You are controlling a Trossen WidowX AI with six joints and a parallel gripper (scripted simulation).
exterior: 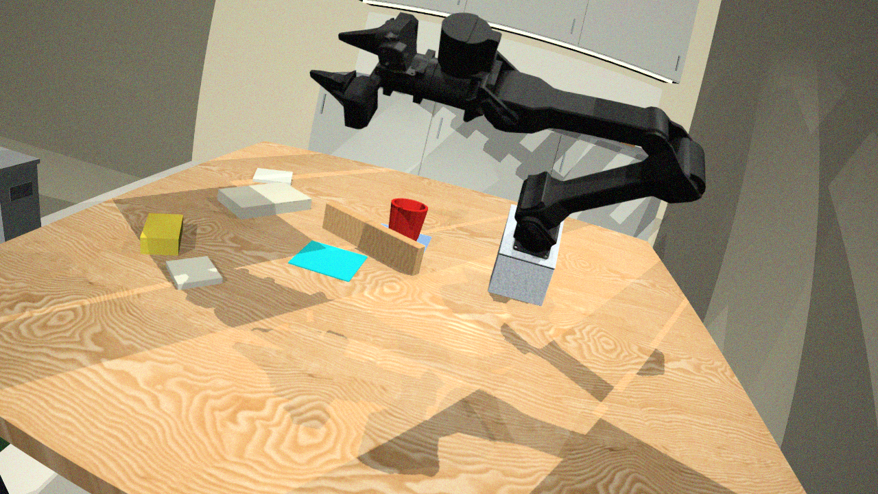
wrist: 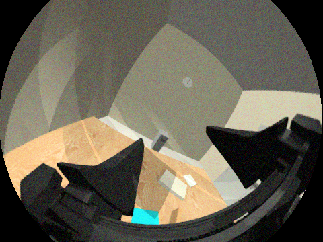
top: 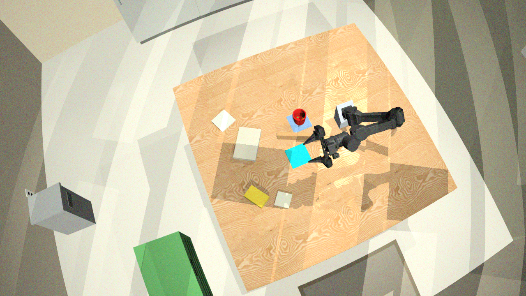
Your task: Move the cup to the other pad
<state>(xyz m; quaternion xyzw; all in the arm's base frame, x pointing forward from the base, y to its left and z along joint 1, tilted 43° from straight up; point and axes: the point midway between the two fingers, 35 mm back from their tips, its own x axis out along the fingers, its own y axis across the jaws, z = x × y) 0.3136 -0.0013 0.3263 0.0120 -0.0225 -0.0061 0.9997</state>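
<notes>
Red cup [exterior: 407, 217] is sitting untouched on its pale blue pad [top: 303, 126] while the gripper [exterior: 336, 58] is hovering high with jaws wide apart, so it's needing to drop down and grab first.

The arm [exterior: 589, 123] folds back at the elbow, then reaches out level, high above the tabletop [exterior: 429, 368]. Its gripper [exterior: 334, 58] points forward, jaws spread wide, apparently with nothing between them.
</notes>
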